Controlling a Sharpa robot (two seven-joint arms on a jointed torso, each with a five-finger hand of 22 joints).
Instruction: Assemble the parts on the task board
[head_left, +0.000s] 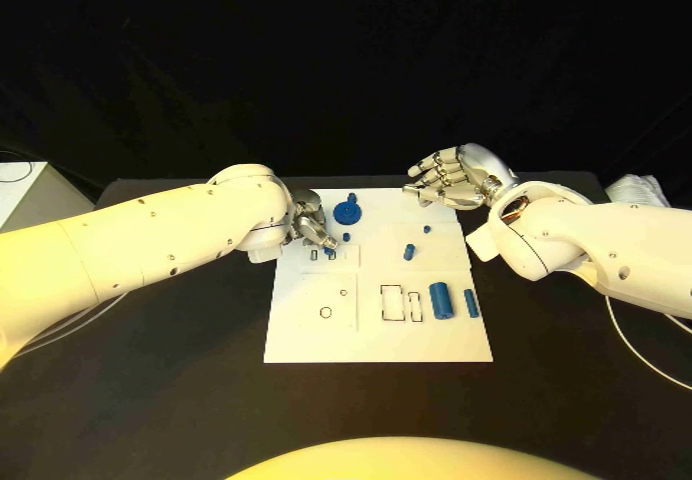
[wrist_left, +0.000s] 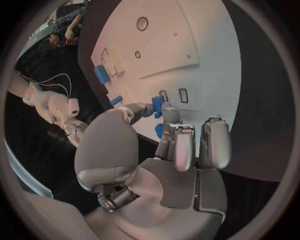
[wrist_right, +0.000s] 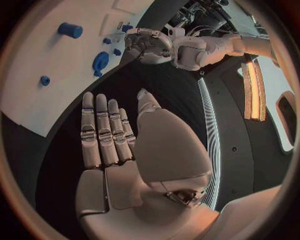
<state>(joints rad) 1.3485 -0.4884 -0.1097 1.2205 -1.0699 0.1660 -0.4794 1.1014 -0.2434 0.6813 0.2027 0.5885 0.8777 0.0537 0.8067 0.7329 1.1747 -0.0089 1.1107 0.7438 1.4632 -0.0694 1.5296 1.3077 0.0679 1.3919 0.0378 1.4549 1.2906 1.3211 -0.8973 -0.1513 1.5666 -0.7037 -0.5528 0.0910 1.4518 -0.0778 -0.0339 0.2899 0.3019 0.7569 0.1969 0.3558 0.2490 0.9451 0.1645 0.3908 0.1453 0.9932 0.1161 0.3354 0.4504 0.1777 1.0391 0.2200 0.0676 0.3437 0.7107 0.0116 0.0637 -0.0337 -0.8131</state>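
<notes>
The left silver hand (wrist_left: 164, 120) is pinching a small blue peg (wrist_left: 157, 104) right over the white task board's (head_left: 378, 340) narrow slot, right hand (head_left: 454, 175) open and empty, so any tilt could jam it.

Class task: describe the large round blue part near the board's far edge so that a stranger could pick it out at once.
Find the white task board in the middle of the black table. Near its far edge, just beside the left hand, lies the round blue part. It is disc-shaped and wider than the other blue pieces.
</notes>
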